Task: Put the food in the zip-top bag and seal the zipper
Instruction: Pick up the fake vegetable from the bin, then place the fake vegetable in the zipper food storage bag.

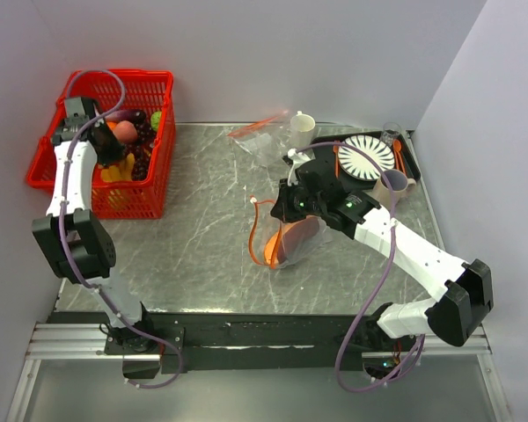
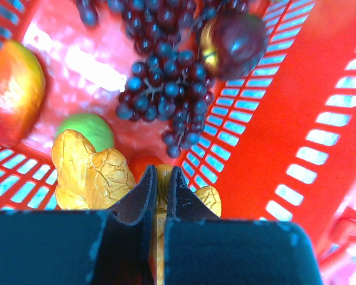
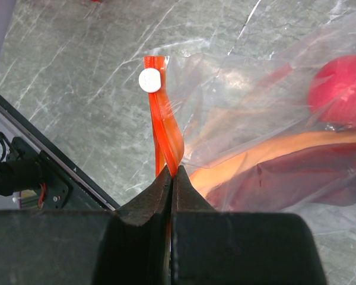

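The counter [image 1: 202, 220] is grey, marbled with pale veins; the basket [image 1: 150, 198] is a bright red lattice; in it the grapes [image 2: 160, 89] are dark purple, the peach [image 2: 12, 89] is pink-orange fading to yellow, and the lump [image 2: 89, 172] is a crinkled golden yellow; the bag [image 3: 255, 83] is clear, its zipper [image 3: 163, 124] orange-red with a white slider [image 3: 148, 80]; the fruit [image 3: 341, 89] inside is red; the plate [image 1: 370, 156] is white with black radial stripes; the left hand [image 2: 159, 178] and right hand [image 3: 171, 175] are black.

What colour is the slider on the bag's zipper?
White: the slider sits on the orange-red zipper. Clearest in the right wrist view.
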{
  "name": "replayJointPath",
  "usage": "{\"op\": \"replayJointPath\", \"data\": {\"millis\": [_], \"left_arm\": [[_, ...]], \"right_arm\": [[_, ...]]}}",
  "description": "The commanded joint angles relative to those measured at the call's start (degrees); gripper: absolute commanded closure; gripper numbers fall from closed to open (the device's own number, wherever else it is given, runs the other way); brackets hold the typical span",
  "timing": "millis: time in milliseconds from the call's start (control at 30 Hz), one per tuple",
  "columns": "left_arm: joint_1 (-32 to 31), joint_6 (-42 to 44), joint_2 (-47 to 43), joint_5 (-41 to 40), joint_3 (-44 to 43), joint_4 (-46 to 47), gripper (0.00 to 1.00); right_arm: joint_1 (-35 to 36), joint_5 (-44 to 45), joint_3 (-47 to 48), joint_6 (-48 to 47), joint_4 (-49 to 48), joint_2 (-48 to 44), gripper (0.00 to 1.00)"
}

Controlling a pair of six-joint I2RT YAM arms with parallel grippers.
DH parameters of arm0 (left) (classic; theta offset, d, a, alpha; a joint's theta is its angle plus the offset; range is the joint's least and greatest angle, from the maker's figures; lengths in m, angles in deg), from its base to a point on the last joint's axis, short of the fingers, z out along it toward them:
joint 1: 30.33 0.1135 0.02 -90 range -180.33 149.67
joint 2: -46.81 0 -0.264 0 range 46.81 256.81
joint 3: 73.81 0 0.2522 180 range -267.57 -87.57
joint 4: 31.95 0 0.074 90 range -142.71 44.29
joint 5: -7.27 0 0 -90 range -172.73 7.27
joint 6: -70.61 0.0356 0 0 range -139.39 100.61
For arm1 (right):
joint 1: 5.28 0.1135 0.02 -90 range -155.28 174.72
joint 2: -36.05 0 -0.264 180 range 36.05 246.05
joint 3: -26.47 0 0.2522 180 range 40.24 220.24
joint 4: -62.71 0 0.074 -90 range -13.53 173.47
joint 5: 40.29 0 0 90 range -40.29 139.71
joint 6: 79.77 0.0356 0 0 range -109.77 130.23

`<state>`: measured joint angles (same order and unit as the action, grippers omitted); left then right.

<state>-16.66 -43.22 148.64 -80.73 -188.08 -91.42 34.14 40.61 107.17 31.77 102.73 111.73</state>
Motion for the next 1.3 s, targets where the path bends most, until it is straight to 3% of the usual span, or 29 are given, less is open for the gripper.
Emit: {"op": "replayJointPath", "data": {"millis": [0,233,433,633,1000,1267], "left_arm": [[-0.1,-0.2,-5.4,-1.8,-4.0,2.1,0.99],[-0.1,-0.9,-14.3,-0.9,-3.4,8.8,0.99],[-0.4,-4.8,-24.6,7.1,3.3,17.2,0.99],[-4.8,-9.6,-31.3,17.8,10.1,22.0,0.99],[-26.7,-17.5,-40.4,27.1,27.9,47.2,0.99],[-40.0,-16.5,-43.0,30.5,40.2,62.1,0.99]], "right_arm": [[-0.3,0.5,0.6,-0.1,-1.3,-2.9,1.00],[-0.4,0.0,1.4,0.3,-1.2,-2.4,1.00],[-0.7,-0.2,3.6,0.3,-0.2,-2.4,1.00],[-2.2,-4.3,7.1,0.8,1.4,-2.3,1.00],[-7.2,-19.2,8.2,6.7,-1.4,-3.3,1.00],[-11.8,-29.9,6.3,12.6,-6.2,-1.9,1.00]]}}
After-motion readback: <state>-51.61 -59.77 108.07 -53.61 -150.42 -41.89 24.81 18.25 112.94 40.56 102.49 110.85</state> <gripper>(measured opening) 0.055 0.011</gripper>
